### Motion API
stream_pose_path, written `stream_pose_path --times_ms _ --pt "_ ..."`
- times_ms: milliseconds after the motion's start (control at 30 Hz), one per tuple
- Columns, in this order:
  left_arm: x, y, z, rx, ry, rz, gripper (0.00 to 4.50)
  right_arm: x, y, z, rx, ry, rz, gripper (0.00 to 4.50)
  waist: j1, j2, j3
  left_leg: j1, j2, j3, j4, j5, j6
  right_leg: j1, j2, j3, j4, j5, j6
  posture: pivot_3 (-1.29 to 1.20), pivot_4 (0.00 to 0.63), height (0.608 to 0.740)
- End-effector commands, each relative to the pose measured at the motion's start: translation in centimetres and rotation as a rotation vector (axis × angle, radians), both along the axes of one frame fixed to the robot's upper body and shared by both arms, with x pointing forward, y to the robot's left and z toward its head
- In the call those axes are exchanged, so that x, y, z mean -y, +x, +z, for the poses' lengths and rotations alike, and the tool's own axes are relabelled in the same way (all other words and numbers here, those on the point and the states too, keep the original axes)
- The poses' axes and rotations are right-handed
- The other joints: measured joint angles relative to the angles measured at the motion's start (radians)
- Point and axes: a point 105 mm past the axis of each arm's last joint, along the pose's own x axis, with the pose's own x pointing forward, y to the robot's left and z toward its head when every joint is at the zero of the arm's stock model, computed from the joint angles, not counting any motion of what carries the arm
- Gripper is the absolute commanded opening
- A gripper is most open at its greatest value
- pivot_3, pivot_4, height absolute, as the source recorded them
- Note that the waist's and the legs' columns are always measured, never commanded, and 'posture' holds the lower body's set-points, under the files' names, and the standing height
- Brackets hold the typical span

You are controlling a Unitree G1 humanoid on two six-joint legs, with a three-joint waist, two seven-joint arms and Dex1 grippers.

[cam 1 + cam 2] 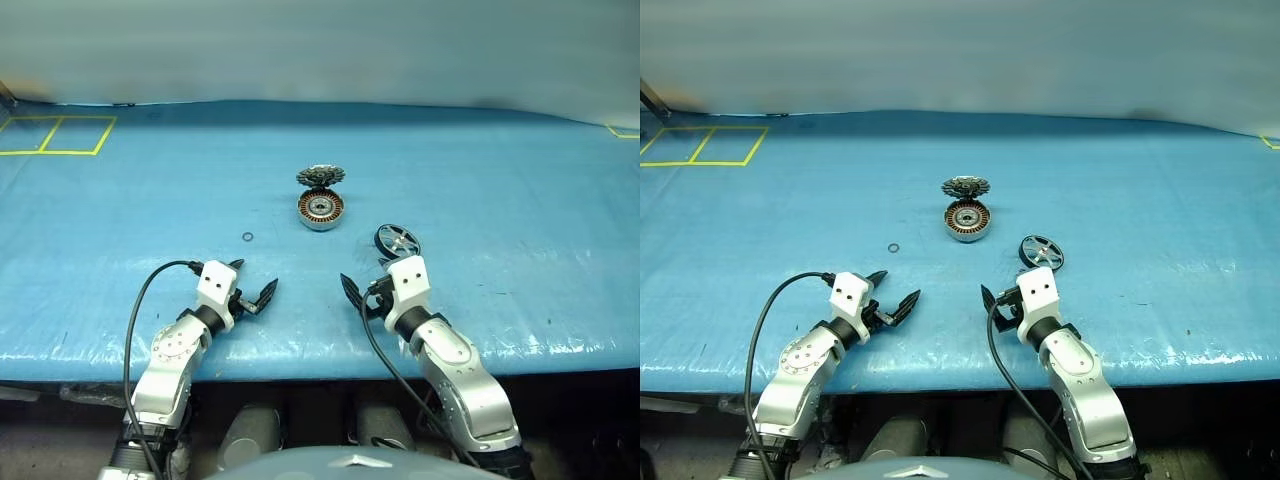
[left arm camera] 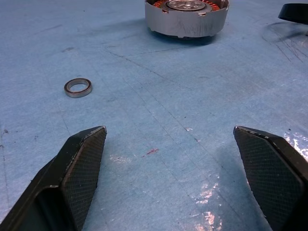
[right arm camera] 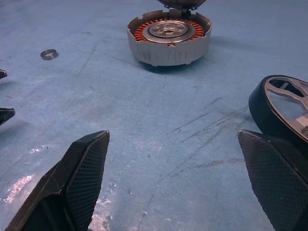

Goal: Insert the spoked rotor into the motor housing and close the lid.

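The motor housing is a short silver cup with copper windings, standing mid-table. Its lid stands upright on the far rim, toothed side facing me. The spoked rotor, a black ring with silvery spokes, lies to the housing's near right, just ahead of my right gripper. That gripper is open and holds nothing; in the right wrist view the rotor sits beside one of its fingers. My left gripper is open and holds nothing, near the table's front, with the housing well ahead of it.
A tiny metal ring lies on the blue table cover to the left of the housing. Yellow tape squares mark the far left corner. The table's front edge runs just behind both grippers.
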Motion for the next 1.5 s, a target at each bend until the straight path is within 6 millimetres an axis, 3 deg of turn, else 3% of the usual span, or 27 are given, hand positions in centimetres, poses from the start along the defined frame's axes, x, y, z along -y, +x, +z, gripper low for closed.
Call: stream_pose_path --times_ms 33,467,700,933,1133,1300,1500 --pt "0.5 0.1 1.4 0.056 -0.017 -0.021 4.50 -0.3 0.0 1.6 0.052 0.018 0.012 4.47 0.000 0.000 0.000 0.000 0.000 0.000 0.000 0.000 0.000 0.000 0.000 0.000 0.000 0.000 0.000 0.00 0.150 0.740" --pt "0.5 0.2 1.6 0.065 -0.013 -0.030 4.50 -0.6 0.2 1.8 0.033 0.017 0.028 4.47 0.000 0.000 0.000 0.000 0.000 0.000 0.000 0.000 0.000 0.000 0.000 0.001 0.000 0.000 0.000 0.00 0.150 0.740" --pt "0.5 0.3 1.6 0.063 -0.009 -0.030 4.50 -2.5 1.2 3.2 -0.018 -0.200 0.229 4.47 -0.002 0.000 0.000 0.000 0.000 0.003 0.000 0.000 0.000 -0.002 0.000 0.003 0.001 0.001 0.000 0.00 0.150 0.740" --pt "0.5 0.5 1.6 0.063 -0.011 -0.025 4.50 -4.3 4.1 5.7 -0.009 -0.523 0.499 4.47 -0.003 -0.001 0.000 0.000 0.001 0.005 0.000 0.000 0.001 -0.002 0.000 0.003 0.001 0.001 0.000 0.00 0.150 0.740" --pt "0.6 0.4 1.5 0.064 -0.010 -0.024 4.50 -5.7 7.8 6.4 0.010 -0.685 0.568 4.47 -0.003 -0.001 0.000 -0.001 0.000 0.007 0.000 -0.001 0.002 -0.003 0.000 0.006 0.000 0.002 0.001 0.00 0.150 0.740" --pt "0.6 0.2 1.7 0.078 -0.012 -0.014 4.50 -7.0 11.7 7.0 0.069 -0.715 0.542 4.47 -0.005 -0.001 0.000 -0.003 0.000 0.009 0.000 -0.001 0.002 -0.003 -0.001 0.009 0.001 0.002 0.002 0.00 0.150 0.740" --pt "0.8 -0.5 1.8 0.102 0.005 -0.038 4.50 -8.2 13.4 6.5 0.097 -0.717 0.571 4.47 -0.005 -0.001 0.000 -0.003 0.000 0.012 -0.001 -0.001 0.002 -0.007 -0.001 0.011 0.001 0.003 0.001 0.00 0.150 0.740"
